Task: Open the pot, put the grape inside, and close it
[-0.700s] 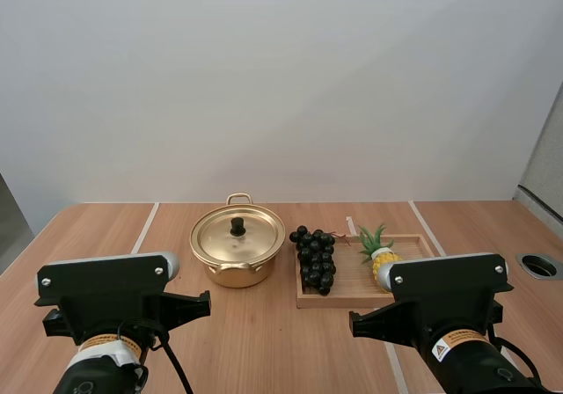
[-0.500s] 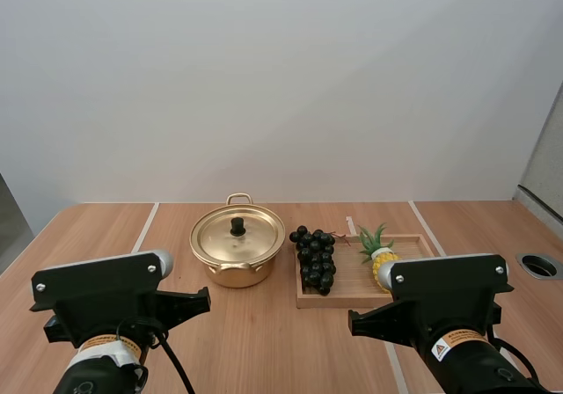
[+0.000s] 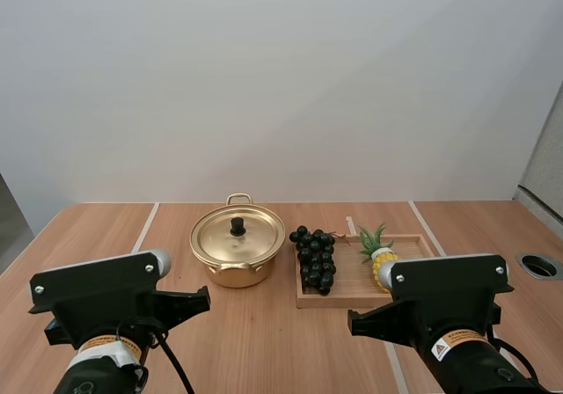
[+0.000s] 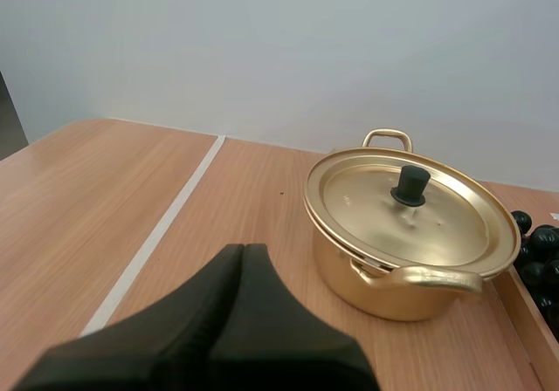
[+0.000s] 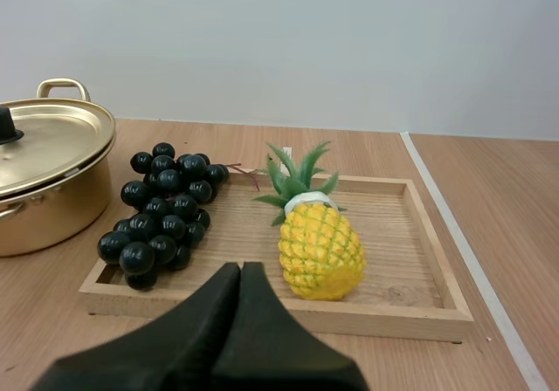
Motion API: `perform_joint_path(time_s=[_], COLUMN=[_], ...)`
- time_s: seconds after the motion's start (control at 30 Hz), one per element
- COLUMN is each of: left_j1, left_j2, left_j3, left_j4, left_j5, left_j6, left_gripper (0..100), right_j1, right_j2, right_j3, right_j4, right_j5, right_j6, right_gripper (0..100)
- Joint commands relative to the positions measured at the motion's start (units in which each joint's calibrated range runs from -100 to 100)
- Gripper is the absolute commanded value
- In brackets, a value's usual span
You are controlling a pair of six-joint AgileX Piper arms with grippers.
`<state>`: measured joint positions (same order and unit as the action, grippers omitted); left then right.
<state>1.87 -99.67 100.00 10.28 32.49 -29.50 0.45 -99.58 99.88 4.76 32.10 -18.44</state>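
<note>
Both my arms sit low by the near edge of the bench (image 3: 264, 346), well apart from the things. My left gripper (image 4: 244, 253) is clenched on nothing, its two fingers lying together as one dark wedge that aims toward the pot (image 4: 384, 277). My right gripper (image 5: 240, 270) is clenched the same way, empty, and aims at the wooden tray (image 5: 262, 308) between the grapes (image 5: 162, 216) and a toy pineapple (image 5: 320, 250).

The gold pot stands upright toward the far edge of the bench, about midway along it. Its lid (image 3: 220, 238) is on and sits flat, with the black knob (image 3: 237, 226) upright at the centre.

The tray lies just to the right of the pot. The bunch of black grapes rests in the tray's left end, the end nearest the pot, and some berries hang over the left rim. I cannot tell whether the bunch touches the pot. The pineapple lies in the middle of the tray, its green crown toward the far edge.
</note>
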Motion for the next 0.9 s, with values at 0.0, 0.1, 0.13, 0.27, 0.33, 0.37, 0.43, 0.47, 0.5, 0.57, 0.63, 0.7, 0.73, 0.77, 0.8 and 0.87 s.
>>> perform_joint_path(time_s=[0.0,0.1,0.13,0.27,0.33,0.37,0.43,0.47,0.5,0.57,0.63,0.7,0.73,0.77,0.8,0.87], left_j1=[0.02,0.02,0.02,0.02,0.02,0.02,0.02,0.02,0.02,0.02,0.02,0.02,0.02,0.02,0.02,0.02], left_j2=[-0.33,-0.33,-0.33,-0.33,-0.33,-0.33,-0.33,-0.33,-0.33,-0.33,-0.33,-0.33,-0.33,-0.33,-0.33,-0.33], left_j3=[0.0,0.0,0.0,-1.47,-4.54,-5.88,-9.47,-11.35,-13.19,-16.38,-19.61,-22.3,-23.66,-24.7,-26.15,-28.24], left_j4=[0.22,0.22,0.22,0.22,0.22,0.22,0.22,0.22,0.22,0.22,0.22,0.22,0.22,0.22,0.22,0.22], left_j5=[0.08,-0.2,-0.55,-0.55,-0.55,-0.55,-0.55,-0.55,-0.55,-0.55,-0.55,-0.55,-0.55,-0.55,-0.55,-0.55], left_j6=[-0.36,-0.01,0.36,1.03,1.15,1.41,2.64,3.45,4.63,6.78,8.79,10.72,11.33,11.77,12.55,13.71], left_gripper=[0,0,0,0,0,0,0,0,0,0,0,0,0,0,0,0], right_j1=[0.11,0.11,0.11,0.11,0.11,0.11,0.11,0.11,0.11,0.11,0.11,0.11,0.11,0.11,0.11,0.11], right_j2=[-0.42,-0.42,-0.42,-0.42,-0.42,-0.42,-0.42,-0.42,-0.42,-0.42,-0.42,-0.42,-0.42,-0.42,-0.42,-0.42], right_j3=[0.12,0.12,0.12,0.12,-2.01,-3.67,-7.09,-9.12,-11.18,-15.04,-18.13,-21.14,-22.24,-23.51,-24.65,-26.94], right_j4=[0.12,0.12,0.12,0.84,0.84,0.84,0.84,0.84,0.84,0.84,0.84,0.84,0.84,0.84,0.84,0.47], right_j5=[-0.4,-0.4,-0.4,-0.4,-0.4,-0.4,-0.4,-0.4,-0.4,-0.4,-0.4,-0.4,-0.4,-0.4,-0.4,1.24], right_j6=[0.19,0.19,0.19,0.19,0.19,0.19,0.19,0.19,0.19,0.19,0.19,0.19,0.19,0.19,0.19,0.19], right_gripper=[0,0,0,0,0,0,0,0,0,0,0,0,0,0,0,0])
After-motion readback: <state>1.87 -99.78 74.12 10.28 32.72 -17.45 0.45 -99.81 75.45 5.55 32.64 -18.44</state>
